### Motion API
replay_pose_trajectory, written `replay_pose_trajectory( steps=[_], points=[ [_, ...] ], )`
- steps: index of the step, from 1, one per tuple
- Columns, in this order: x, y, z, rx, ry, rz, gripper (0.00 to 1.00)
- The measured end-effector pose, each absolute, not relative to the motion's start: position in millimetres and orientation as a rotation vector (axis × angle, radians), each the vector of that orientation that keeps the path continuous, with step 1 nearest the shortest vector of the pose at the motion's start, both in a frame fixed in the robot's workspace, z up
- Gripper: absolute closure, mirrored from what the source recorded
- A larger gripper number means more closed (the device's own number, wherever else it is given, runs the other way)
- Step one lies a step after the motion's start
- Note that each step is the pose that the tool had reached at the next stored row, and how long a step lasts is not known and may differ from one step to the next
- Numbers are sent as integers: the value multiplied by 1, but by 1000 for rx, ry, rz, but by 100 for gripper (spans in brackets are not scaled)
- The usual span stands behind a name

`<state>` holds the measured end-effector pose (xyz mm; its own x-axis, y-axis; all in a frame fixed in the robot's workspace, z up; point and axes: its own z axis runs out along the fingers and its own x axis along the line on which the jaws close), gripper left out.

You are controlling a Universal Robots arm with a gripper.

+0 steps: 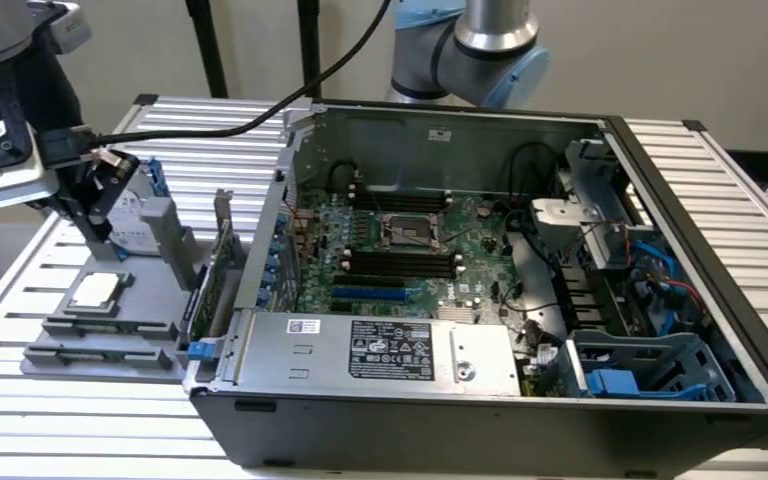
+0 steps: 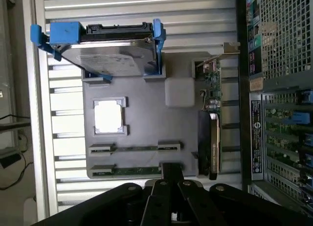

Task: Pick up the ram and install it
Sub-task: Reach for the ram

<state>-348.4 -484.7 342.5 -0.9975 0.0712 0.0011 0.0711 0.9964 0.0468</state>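
Gripper [image 2: 171, 168] hovers, jaws closed on nothing, over the nearer ram [image 2: 132, 170] in grey tray [image 2: 146, 116]

Robotics lab bench, watched from my remote station.
I work over a slatted aluminium table [image 1: 704, 180]. A robot arm [image 1: 491, 45] rises beyond an open computer case [image 1: 491, 430] with its motherboard [image 1: 398, 240] bare. Beside the case a grey fixture [image 2: 146, 123] holds loose parts: the ram [image 2: 136, 148], a processor [image 2: 110, 117] and a hard drive [image 2: 115, 59]. Black stand poles [image 1: 205, 45] rise against a plain wall [image 1: 131, 40].
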Motion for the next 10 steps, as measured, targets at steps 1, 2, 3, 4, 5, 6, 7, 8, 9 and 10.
replay_pose_trajectory(
  steps=[1,2,3,4,5,6,7,8,9,10],
  points=[
    [-350,-486,342,112,3139,73,89],
    [-353,-488,342,112,3139,73,89],
    [-355,-489,341,112,3139,73,89],
    [-357,-491,340,112,3140,73,89],
    [-359,-492,340,112,3140,73,89],
    [-361,-494,340,112,3140,73,89],
    [-364,-495,339,112,3140,73,89],
    [-366,-497,339,112,3141,72,89],
    [-368,-498,338,112,3141,72,89],
    [-370,-500,338,112,3141,72,89]
  ],
)
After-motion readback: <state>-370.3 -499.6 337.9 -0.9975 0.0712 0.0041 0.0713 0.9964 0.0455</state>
